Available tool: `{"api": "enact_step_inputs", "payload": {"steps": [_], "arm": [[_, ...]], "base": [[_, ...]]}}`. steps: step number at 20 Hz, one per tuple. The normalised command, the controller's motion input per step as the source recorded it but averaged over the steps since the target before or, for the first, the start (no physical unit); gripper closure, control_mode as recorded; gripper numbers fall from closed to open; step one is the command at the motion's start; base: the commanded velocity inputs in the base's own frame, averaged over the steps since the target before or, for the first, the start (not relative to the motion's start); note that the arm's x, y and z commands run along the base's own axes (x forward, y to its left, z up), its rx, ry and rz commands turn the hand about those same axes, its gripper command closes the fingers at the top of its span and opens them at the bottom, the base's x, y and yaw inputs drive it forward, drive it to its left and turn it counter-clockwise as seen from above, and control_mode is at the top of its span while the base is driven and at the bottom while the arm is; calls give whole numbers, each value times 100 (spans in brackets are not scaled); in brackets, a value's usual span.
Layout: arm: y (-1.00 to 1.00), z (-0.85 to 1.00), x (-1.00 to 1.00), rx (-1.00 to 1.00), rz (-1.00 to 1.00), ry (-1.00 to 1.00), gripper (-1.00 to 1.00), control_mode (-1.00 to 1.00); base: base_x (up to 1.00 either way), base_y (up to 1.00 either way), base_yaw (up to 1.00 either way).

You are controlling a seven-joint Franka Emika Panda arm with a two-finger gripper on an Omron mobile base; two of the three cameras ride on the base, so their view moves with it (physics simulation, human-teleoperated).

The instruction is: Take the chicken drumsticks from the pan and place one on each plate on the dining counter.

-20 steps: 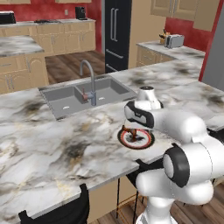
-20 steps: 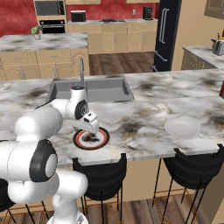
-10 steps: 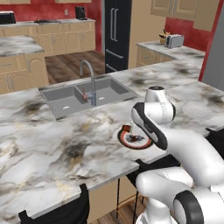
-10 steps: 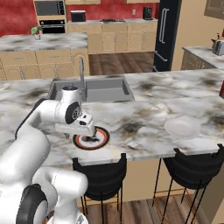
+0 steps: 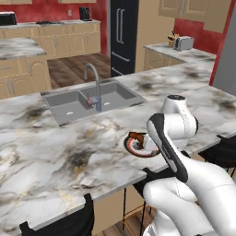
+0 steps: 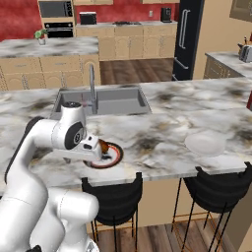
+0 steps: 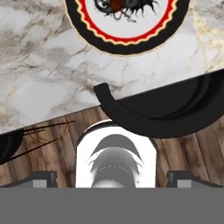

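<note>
**Drumstick left on patterned plate; hand drawn back, empty**

The dark reddish-brown drumstick [image 6: 102,146] lies on the patterned plate [image 6: 109,156], toward its far-left part. In the hand view it shows as a dark shape at the plate's centre, cut off by the top edge. Nothing touches it.

The patterned plate sits on the dining table [image 6: 162,128], close to the near edge. It is in front of the sink [image 6: 106,101] and above a dark stool [image 6: 115,197].

Change noted: a second ago the hand hung directly over this plate. The arm has since folded back toward the base. The hand [image 7: 111,178] is now over the table's near edge, its camera looking down past the plate rim to the stool back and the wooden floor. Its fingers stand wide apart with nothing between them.

Judgement: the first delivery appears complete and the release clean. The drumstick rests on the plate and has not followed the hand back.

Outstanding: the plain white plate [image 6: 205,143] stands well to the right on the same table, above the second stool, and carries nothing. The paler drumstick and the pan are therefore still to be dealt with. About half the task remains.

Next requirement, as judged: the base must take the arm to the pan, then return to the right-hand plate.

Risk: the hand is close to the patterned plate, and a careless swing could disturb it.
</note>
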Motion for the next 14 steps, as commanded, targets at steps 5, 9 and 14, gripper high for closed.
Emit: {"api": "enact_step_inputs", "payload": {"steps": [5, 9, 14], "arm": [[0, 0, -3, 0, 0, 0, -100, -100], [0, -1, -7, 0, 0, 0, -100, 100], [0, 0, 0, 0, 0, 0, -100, 100]], "base": [[0, 0, 0], [-28, 0, 3], [-81, 1, 14]]}}
